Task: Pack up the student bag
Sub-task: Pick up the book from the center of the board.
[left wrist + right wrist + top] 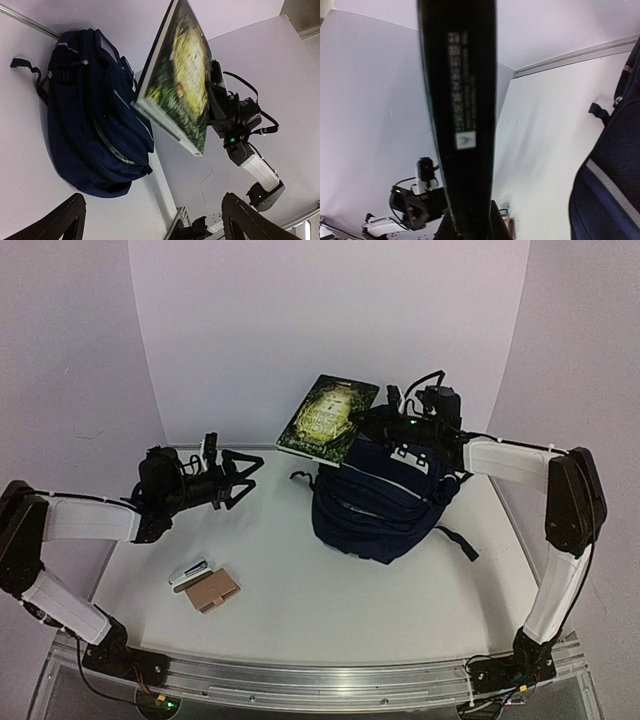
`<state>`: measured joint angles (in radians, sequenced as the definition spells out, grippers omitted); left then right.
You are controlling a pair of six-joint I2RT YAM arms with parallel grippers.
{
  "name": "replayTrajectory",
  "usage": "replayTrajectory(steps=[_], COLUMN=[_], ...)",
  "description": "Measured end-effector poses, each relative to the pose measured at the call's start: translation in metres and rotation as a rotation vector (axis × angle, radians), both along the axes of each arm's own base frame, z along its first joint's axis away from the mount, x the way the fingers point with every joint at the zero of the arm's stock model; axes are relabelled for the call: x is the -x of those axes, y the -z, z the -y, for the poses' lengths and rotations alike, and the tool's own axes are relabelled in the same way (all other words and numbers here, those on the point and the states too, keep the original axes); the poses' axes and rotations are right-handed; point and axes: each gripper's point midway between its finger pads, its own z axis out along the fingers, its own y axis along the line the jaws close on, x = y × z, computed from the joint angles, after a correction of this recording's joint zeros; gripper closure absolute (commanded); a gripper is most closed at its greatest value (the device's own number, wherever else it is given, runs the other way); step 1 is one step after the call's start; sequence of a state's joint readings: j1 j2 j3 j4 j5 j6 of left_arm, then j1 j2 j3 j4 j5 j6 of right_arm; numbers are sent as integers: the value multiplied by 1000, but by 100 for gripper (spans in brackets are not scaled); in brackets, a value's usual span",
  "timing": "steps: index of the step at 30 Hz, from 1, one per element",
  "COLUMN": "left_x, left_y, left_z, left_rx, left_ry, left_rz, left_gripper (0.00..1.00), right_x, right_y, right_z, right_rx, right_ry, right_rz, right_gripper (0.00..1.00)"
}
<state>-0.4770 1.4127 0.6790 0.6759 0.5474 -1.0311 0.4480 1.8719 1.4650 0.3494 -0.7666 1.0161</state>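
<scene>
My right claw (383, 412) is pressed onto one edge of the green-covered book (326, 420), and nothing else is in that pinch. In my wrist view the book's dark spine (462, 125) runs straight out from between my fingers. It hangs in the air, tilted, with its long axis running across the claw from back right to front left.

The student bag (380, 505) slumps on the table (300, 570) directly below the claw, its top end toward the back wall and its bottom toward my bases. The book's held side is over the bag's top, while the free side juts out past the bag's left side. I judge the next move to be bringing my left claw over to take the book's free left side. I can't tell how wide the mouth gapes.

My left claw (244, 476) is spread wide and empty. It points at the bag from well to its left, so my right arm is much the nearer.

Near my left base lie a tan wallet-like case (211, 590) and, just beside it, a small white-and-dark item (189, 573) that I can't name.
</scene>
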Motion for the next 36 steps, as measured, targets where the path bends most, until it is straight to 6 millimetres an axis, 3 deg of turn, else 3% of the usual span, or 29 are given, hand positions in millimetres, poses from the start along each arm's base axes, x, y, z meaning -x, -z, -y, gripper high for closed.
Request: replayTrajectory(steps=[6, 11, 17, 20, 24, 26, 29, 31, 36], left_x=[-7, -16, -12, -11, -13, -14, -16, -16, -13], left_y=[10, -7, -20, -24, -26, -25, -18, -15, 6], left_z=[33, 50, 60, 64, 67, 68, 69, 69, 65], left_rx=[77, 159, 219, 234, 258, 270, 282, 282, 264], left_ry=[28, 47, 77, 86, 92, 94, 98, 97, 80], left_rz=[-13, 46, 101, 111, 114, 104, 65, 54, -10], left_gripper=[11, 14, 19, 35, 66, 81, 97, 100, 100], right_x=[4, 11, 16, 20, 27, 30, 33, 34, 29], right_y=[-13, 1, 19, 23, 26, 29, 31, 35, 57], right_z=[-10, -17, -26, -30, -36, -38, -39, -38, -25], right_rx=[-175, -210, -215, -219, -222, -220, -220, -206, -20], right_ry=[-4, -10, -25, -35, -49, -55, -59, -63, -20], right_rz=[-53, -108, -154, -163, -164, -168, -154, -144, -58], right_gripper=[100, 100, 100, 100, 100, 91, 58, 46, 37])
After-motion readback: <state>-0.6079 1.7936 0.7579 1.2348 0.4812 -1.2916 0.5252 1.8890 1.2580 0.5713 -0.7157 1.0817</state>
